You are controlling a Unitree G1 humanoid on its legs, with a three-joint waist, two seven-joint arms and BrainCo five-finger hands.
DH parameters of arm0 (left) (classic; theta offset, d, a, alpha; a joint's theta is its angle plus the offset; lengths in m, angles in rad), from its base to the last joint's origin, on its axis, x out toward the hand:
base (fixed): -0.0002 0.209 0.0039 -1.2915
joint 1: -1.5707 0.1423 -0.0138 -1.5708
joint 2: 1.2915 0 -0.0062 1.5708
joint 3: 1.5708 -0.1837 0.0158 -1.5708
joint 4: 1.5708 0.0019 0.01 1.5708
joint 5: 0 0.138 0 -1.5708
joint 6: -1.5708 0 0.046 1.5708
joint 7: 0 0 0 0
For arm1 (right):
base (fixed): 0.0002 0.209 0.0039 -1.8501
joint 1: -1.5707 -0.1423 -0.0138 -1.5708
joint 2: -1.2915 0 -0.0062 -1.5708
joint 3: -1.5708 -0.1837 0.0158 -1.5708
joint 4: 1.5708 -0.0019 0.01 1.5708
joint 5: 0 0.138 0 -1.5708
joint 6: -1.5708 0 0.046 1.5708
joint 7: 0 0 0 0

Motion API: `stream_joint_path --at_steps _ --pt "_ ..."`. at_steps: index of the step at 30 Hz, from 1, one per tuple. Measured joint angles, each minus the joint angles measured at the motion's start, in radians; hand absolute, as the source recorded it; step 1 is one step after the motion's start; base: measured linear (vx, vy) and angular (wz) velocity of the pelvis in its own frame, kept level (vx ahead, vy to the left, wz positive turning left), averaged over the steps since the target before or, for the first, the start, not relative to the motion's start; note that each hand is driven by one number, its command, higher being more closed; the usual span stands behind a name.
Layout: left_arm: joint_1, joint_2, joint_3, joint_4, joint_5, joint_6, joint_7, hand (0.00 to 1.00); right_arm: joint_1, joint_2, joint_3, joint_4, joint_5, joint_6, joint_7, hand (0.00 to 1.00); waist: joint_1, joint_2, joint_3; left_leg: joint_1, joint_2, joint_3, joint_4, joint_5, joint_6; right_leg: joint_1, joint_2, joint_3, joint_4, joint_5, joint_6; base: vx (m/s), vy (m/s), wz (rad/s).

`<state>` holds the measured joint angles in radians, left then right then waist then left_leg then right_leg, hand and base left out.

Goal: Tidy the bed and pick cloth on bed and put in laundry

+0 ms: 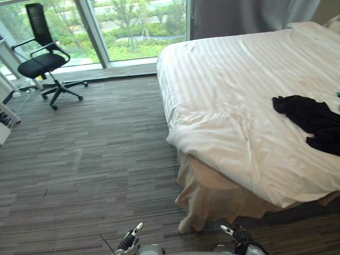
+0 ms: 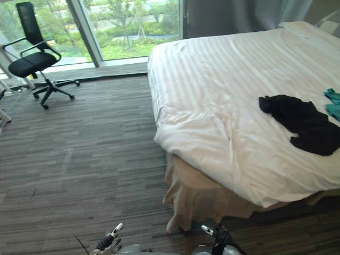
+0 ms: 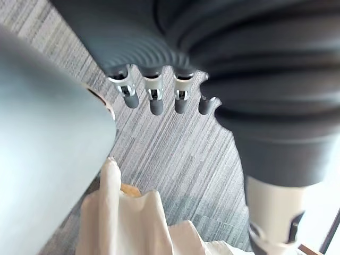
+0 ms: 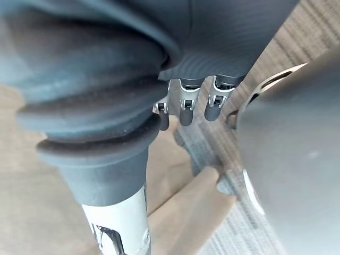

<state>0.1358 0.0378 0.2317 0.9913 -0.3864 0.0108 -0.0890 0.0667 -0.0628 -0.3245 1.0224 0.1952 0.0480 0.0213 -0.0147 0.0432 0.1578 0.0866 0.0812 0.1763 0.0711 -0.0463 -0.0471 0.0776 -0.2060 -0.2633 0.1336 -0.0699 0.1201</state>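
A black cloth lies crumpled on the white striped duvet, on the robot's right side of the bed, with a scrap of teal cloth just beside it. A pillow sits at the head, and the duvet's near corner sags over a beige bed skirt. The left hand and right hand hang low by that corner, well apart from the cloth, both empty with fingers relaxed. An office chair stands by the window across the grey carpet. The step looks like the approach: the robot should move along the bed's side until the cloth is within reach. It should then gather the cloth at its bunched middle, so nothing trails or drags the duvet.
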Motion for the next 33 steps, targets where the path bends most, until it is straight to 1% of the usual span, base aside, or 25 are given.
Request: stream_joint_path --at_steps 3,4,5,6,7,8,9,11,12,13,14,16,18,19,20,21,22,23,25,26,28,29,30,31,33 --pt "-0.003 0.020 0.038 -0.027 0.001 -0.028 0.052 0.00 0.023 -0.012 -0.020 -0.019 0.002 -0.001 0.004 0.00 -0.015 0.009 -0.002 0.015 0.006 -0.006 -0.049 0.012 -0.011 0.007 0.007 -0.014 -0.004 -0.001 0.002 -0.14 -0.029 0.18" --pt "-0.007 0.040 0.061 -0.062 0.001 -0.056 0.074 0.00 0.035 -0.022 -0.019 -0.023 0.002 -0.002 0.004 0.00 -0.030 0.016 0.000 0.016 0.013 0.006 -0.062 0.013 -0.012 0.004 0.012 -0.012 -0.004 0.000 0.002 -0.08 -0.038 0.12" --pt "-0.022 0.068 0.083 -0.105 -0.002 -0.088 0.088 0.00 0.060 -0.031 -0.019 -0.028 0.005 -0.004 0.004 0.00 -0.033 0.023 0.001 0.016 0.022 0.026 -0.072 0.013 -0.013 -0.001 0.016 -0.010 -0.002 -0.001 0.001 -0.07 -0.044 0.10" --pt "-0.033 0.082 0.094 -0.129 -0.006 -0.105 0.093 0.00 0.074 -0.035 -0.019 -0.028 0.006 -0.004 0.004 0.00 -0.032 0.025 0.001 0.015 0.024 0.029 -0.075 0.013 -0.013 -0.009 0.018 -0.008 0.002 -0.001 0.000 -0.08 -0.054 -0.02" --pt "-0.057 0.115 0.121 -0.177 -0.009 -0.147 0.100 0.00 0.100 -0.041 -0.019 -0.028 0.013 -0.004 0.004 0.00 -0.031 0.035 0.000 0.014 0.028 0.038 -0.087 0.013 -0.013 -0.029 0.022 0.002 0.010 -0.003 -0.003 -0.05 -0.034 -0.15" --pt "-0.069 0.131 0.133 -0.202 -0.012 -0.162 0.107 0.00 0.111 -0.043 -0.019 -0.028 0.018 -0.006 0.004 0.00 -0.031 0.040 -0.001 0.014 0.030 0.046 -0.093 0.013 -0.014 -0.034 0.025 0.013 0.015 -0.004 -0.005 -0.02 -0.044 -0.34" --pt "-0.106 0.177 0.136 -0.257 -0.013 -0.204 0.119 0.00 0.129 -0.043 -0.019 -0.029 0.040 -0.025 0.003 0.00 -0.035 0.051 -0.001 0.012 0.038 0.065 -0.097 0.015 -0.017 -0.056 0.033 0.033 0.029 -0.008 -0.011 0.02 -0.031 -0.33" --pt "-0.148 0.212 0.133 -0.318 -0.012 -0.242 0.128 0.00 0.145 -0.043 -0.016 -0.035 0.050 -0.044 0.003 0.00 -0.043 0.055 -0.003 0.014 0.044 0.073 -0.098 0.020 -0.026 -0.070 0.039 0.046 0.047 -0.019 -0.017 0.04 -0.046 -0.24" --pt "-0.186 0.226 0.129 -0.363 -0.001 -0.270 0.135 0.00 0.154 -0.042 -0.014 -0.038 0.063 -0.051 0.002 0.00 -0.056 0.056 -0.004 0.021 0.049 0.074 -0.098 0.026 -0.035 -0.071 0.042 0.049 0.061 -0.031 -0.019 0.08 -0.048 -0.14" --pt "-0.222 0.235 0.109 -0.405 0.023 -0.295 0.135 0.00 0.163 -0.041 -0.011 -0.039 0.075 -0.060 0.001 0.00 -0.061 0.057 -0.005 0.031 0.052 0.076 -0.098 0.029 -0.040 -0.070 0.044 0.055 0.078 -0.045 -0.021 0.08 -0.039 -0.11" --pt "-0.239 0.239 0.089 -0.423 0.040 -0.307 0.134 0.00 0.169 -0.041 -0.012 -0.039 0.080 -0.066 0.001 0.00 -0.064 0.052 -0.005 0.034 0.054 0.077 -0.097 0.032 -0.044 -0.072 0.046 0.059 0.083 -0.050 -0.022 0.10 -0.033 -0.19" --pt "-0.302 0.262 -0.002 -0.478 0.084 -0.325 0.124 0.00 0.177 -0.030 -0.019 -0.039 0.092 -0.077 0.001 0.00 -0.085 0.053 -0.017 0.045 0.056 0.090 -0.101 0.040 -0.049 -0.090 0.048 0.076 0.116 -0.067 -0.025 0.13 -0.033 -0.20" --pt "-0.361 0.263 -0.067 -0.483 0.108 -0.326 0.108 0.00 0.179 -0.021 -0.032 -0.038 0.092 -0.076 0.000 0.00 -0.092 0.050 -0.017 0.062 0.055 0.111 -0.106 0.043 -0.055 -0.102 0.057 0.097 0.129 -0.073 -0.031 0.17 -0.016 -0.30" --pt "-0.392 0.263 -0.113 -0.483 0.122 -0.325 0.091 0.00 0.179 -0.017 -0.039 -0.037 0.092 -0.076 0.000 0.00 -0.107 0.046 -0.016 0.068 0.057 0.124 -0.107 0.043 -0.055 -0.101 0.063 0.106 0.125 -0.073 -0.033 0.17 -0.003 -0.30" --pt "-0.407 0.264 -0.136 -0.483 0.130 -0.323 0.088 0.00 0.179 -0.016 -0.041 -0.037 0.091 -0.075 0.000 0.00 -0.113 0.046 -0.016 0.069 0.057 0.127 -0.106 0.043 -0.055 -0.101 0.064 0.107 0.123 -0.074 -0.033 0.19 -0.006 -0.20" --pt "-0.442 0.264 -0.192 -0.480 0.166 -0.316 0.089 0.00 0.180 -0.014 -0.062 -0.034 0.089 -0.070 0.000 0.00 -0.133 0.045 -0.015 0.073 0.056 0.134 -0.106 0.043 -0.055 -0.100 0.066 0.116 0.120 -0.074 -0.033 0.12 -0.008 -0.23" --pt "-0.480 0.268 -0.247 -0.474 0.203 -0.305 0.089 0.00 0.180 -0.014 -0.081 -0.030 0.086 -0.067 0.000 0.00 -0.142 0.045 -0.015 0.084 0.055 0.146 -0.106 0.043 -0.055 -0.097 0.069 0.132 0.116 -0.073 -0.034 0.14 -0.005 -0.31" --pt "-0.504 0.272 -0.275 -0.467 0.221 -0.300 0.090 0.00 0.181 -0.014 -0.090 -0.026 0.080 -0.065 0.000 0.00 -0.145 0.045 -0.015 0.091 0.055 0.156 -0.106 0.043 -0.055 -0.092 0.070 0.135 0.112 -0.073 -0.034 0.10 0.003 -0.32" --pt "-0.601 0.289 -0.360 -0.428 0.290 -0.281 0.106 0.00 0.197 -0.011 -0.112 -0.025 0.069 -0.062 0.002 0.00 -0.186 0.047 -0.014 0.114 0.054 0.170 -0.106 0.043 -0.055 -0.063 0.072 0.147 0.091 -0.071 -0.036 0.07 0.005 -0.16" --pt "-0.622 0.293 -0.371 -0.421 0.304 -0.277 0.115 0.00 0.202 -0.011 -0.112 -0.026 0.067 -0.062 0.003 0.00 -0.196 0.047 -0.014 0.118 0.054 0.176 -0.106 0.043 -0.055 -0.062 0.073 0.152 0.088 -0.071 -0.037 0.02 0.001 -0.22" --pt "-0.688 0.303 -0.403 -0.390 0.394 -0.256 0.152 0.00 0.216 -0.009 -0.124 -0.024 0.045 -0.061 0.005 0.00 -0.213 0.053 -0.012 0.115 0.055 0.190 -0.106 0.043 -0.055 -0.065 0.079 0.162 0.077 -0.063 -0.040 0.00 -0.010 -0.27" --pt "-0.728 0.309 -0.426 -0.368 0.449 -0.243 0.175 0.00 0.222 -0.008 -0.149 -0.018 0.022 -0.060 0.005 0.00 -0.230 0.060 -0.008 0.111 0.056 0.198 -0.106 0.043 -0.054 -0.069 0.084 0.171 0.065 -0.054 -0.040 -0.02 -0.009 -0.17" --pt "-0.741 0.311 -0.436 -0.358 0.467 -0.236 0.181 0.00 0.226 -0.008 -0.155 -0.016 0.014 -0.060 0.006 0.00 -0.236 0.063 -0.006 0.111 0.056 0.203 -0.106 0.043 -0.054 -0.069 0.085 0.178 0.059 -0.050 -0.040 -0.02 0.001 -0.21" --pt "-0.755 0.319 -0.452 -0.348 0.510 -0.216 0.186 0.00 0.232 -0.010 -0.164 -0.017 -0.008 -0.061 0.008 0.00 -0.249 0.071 -0.001 0.109 0.056 0.215 -0.106 0.043 -0.054 -0.073 0.088 0.183 0.050 -0.042 -0.040 -0.04 0.006 -0.21" --pt "-0.776 0.335 -0.493 -0.333 0.569 -0.186 0.186 0.00 0.243 -0.012 -0.176 -0.017 -0.023 -0.062 0.026 0.00 -0.261 0.083 0.010 0.097 0.057 0.230 -0.108 0.044 -0.054 -0.088 0.092 0.195 0.038 -0.027 -0.039 -0.06 0.007 -0.19"
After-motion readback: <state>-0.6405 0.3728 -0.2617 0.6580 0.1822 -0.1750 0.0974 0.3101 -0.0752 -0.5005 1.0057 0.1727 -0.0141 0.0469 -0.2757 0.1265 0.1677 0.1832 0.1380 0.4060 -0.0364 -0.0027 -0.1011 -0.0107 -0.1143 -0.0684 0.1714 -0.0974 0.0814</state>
